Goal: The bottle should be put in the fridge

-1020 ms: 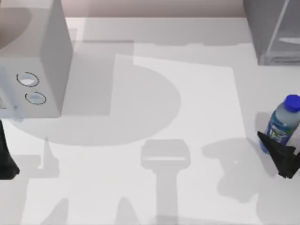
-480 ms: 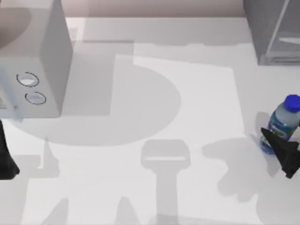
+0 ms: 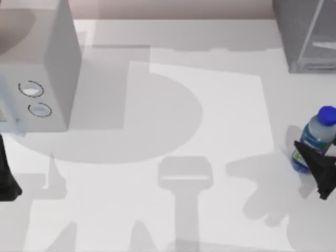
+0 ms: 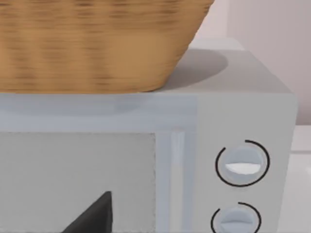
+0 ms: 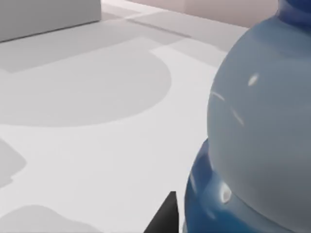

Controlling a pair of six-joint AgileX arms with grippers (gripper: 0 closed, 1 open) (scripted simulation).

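One bottle [image 3: 316, 137], one fridge [image 3: 304, 34], one microwave [image 3: 37, 68] with two dials, one wicker basket [image 4: 97, 43].

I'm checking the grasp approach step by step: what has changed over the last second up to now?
The right gripper has crept a little further toward the table's right edge, closing in on the bottle at its label. The bottle stands upright where it was, not lifted. The left arm stays parked at the left edge beside the box with two dials; the fridge is unchanged.
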